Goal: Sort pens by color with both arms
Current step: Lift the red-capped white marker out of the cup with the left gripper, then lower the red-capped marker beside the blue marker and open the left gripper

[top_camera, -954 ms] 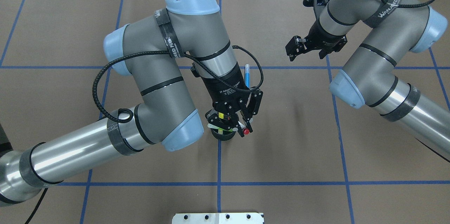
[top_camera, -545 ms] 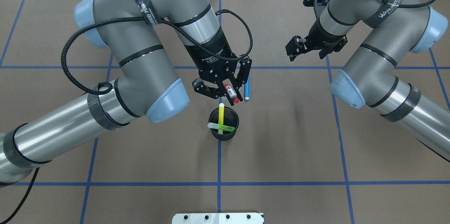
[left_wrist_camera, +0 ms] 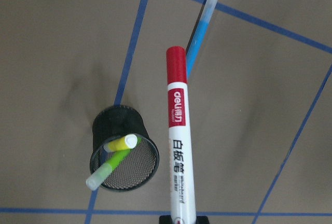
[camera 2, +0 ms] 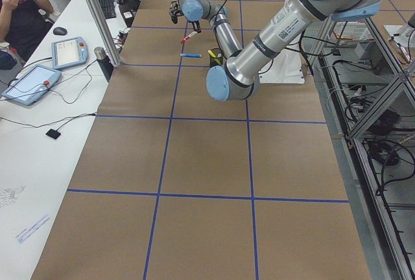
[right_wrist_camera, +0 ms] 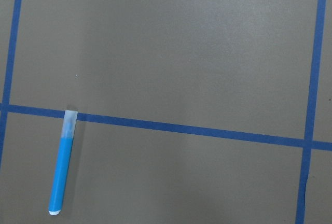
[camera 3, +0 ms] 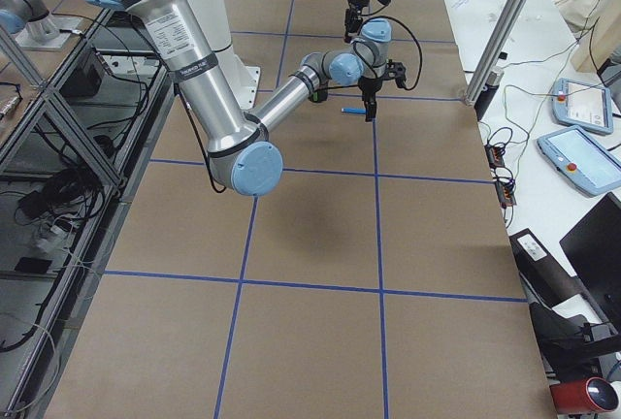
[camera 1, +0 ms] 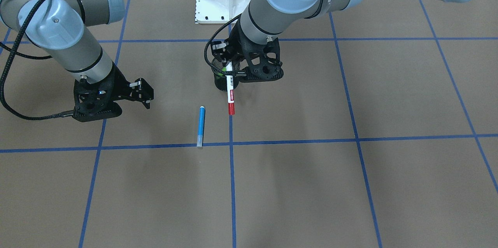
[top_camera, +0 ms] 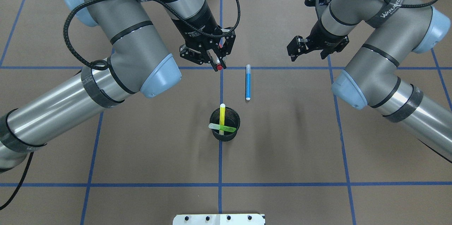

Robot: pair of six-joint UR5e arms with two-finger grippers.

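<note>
Red-capped "deli" marker (left_wrist_camera: 177, 130) farther from cup (left_wrist_camera: 111, 126)

Robotics lab test cell.
Two robot arms (top_camera: 134, 48) reach over a paper-covered table (camera 2: 207, 157) gridded in blue tape (camera 2: 207, 196); teach pendants (camera 2: 31, 84) sit on a white side bench (camera 2: 39, 163) beside an aluminium post (camera 2: 97, 14) and cables (camera 2: 388, 163).
</note>
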